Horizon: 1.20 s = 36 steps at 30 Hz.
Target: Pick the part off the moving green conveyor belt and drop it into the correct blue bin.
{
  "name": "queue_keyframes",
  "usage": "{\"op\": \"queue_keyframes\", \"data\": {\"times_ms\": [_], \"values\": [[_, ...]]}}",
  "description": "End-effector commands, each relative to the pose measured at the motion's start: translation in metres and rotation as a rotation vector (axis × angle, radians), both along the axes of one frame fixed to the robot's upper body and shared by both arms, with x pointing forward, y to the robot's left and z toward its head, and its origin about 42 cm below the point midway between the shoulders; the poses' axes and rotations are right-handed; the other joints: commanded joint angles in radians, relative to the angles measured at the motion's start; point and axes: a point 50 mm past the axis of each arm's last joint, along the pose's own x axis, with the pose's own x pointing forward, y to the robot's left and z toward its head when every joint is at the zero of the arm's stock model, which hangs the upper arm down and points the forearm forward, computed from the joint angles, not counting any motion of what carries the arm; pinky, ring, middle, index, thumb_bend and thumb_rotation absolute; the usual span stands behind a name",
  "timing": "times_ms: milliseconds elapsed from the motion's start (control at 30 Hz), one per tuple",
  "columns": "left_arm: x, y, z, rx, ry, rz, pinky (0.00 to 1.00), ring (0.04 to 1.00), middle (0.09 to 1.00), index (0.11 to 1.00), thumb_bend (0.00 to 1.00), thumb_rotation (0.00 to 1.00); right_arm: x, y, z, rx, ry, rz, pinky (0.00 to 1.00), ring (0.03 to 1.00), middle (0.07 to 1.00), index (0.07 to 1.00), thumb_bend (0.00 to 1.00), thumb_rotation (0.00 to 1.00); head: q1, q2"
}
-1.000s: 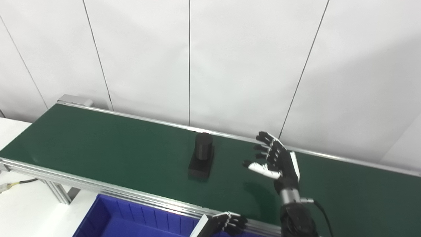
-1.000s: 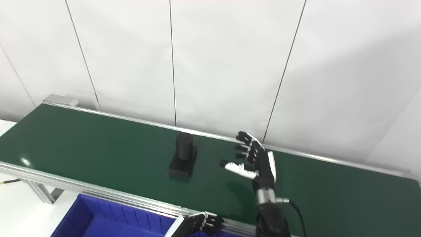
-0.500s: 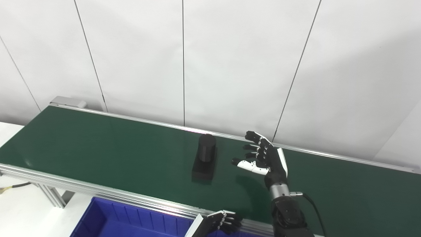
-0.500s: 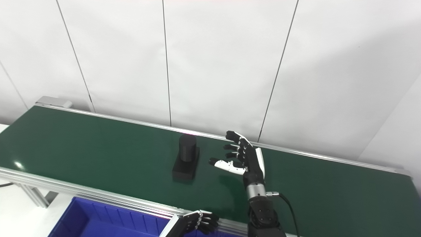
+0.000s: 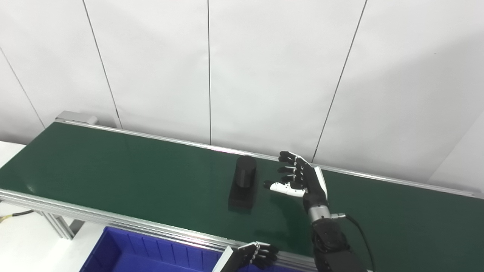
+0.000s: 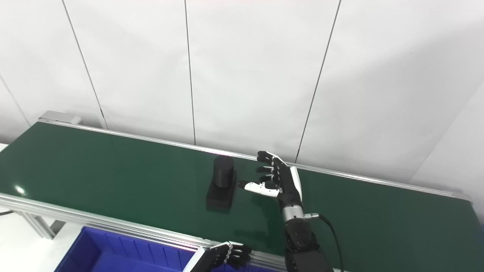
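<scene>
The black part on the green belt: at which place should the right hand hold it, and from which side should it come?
Probably the upright cylinder of the black part, taken from its right side. It stands taller than the flat base, and the open right hand is level with it, fingers behind and thumb in front.

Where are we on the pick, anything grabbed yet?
Nothing done yet. The black part stands on the green belt, untouched. In hand: the right hand is open beside it, a small gap showing. The left hand waits low by the blue bin. Left: grasp, lift, drop.
</scene>
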Motion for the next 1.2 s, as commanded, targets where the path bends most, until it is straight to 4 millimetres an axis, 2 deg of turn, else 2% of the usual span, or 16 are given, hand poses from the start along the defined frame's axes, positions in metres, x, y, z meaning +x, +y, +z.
{"op": "queue_keyframes", "data": {"times_ms": [0, 267, 567, 1167], "values": [[0.004, -0.003, 0.013, -0.04, -0.068, -0.006, 0.6, 0.639, 0.672, 0.697, 0.88, 0.0, 0.017, 0.006, 0.031, 0.005, -0.103, 0.01, 0.52, 0.664, 0.766, 0.764, 0.97, 0.16, 0.002, 0.002], [0.001, -0.003, 0.014, -0.051, -0.068, -0.005, 0.62, 0.647, 0.68, 0.702, 0.87, 0.0, 0.023, 0.009, 0.033, -0.038, -0.096, 0.009, 0.54, 0.674, 0.767, 0.762, 0.98, 0.17, 0.004, 0.005], [0.0, -0.005, 0.017, -0.043, -0.084, -0.001, 0.58, 0.635, 0.68, 0.705, 0.87, 0.0, 0.026, 0.016, 0.036, -0.089, -0.106, 0.008, 0.54, 0.657, 0.779, 0.755, 0.99, 0.19, 0.007, 0.011], [0.0, -0.005, 0.017, -0.043, -0.086, -0.004, 0.59, 0.635, 0.681, 0.708, 0.86, 0.0, 0.022, 0.026, 0.032, -0.113, -0.097, 0.056, 0.54, 0.664, 0.767, 0.744, 1.0, 0.21, 0.003, 0.019]]}}
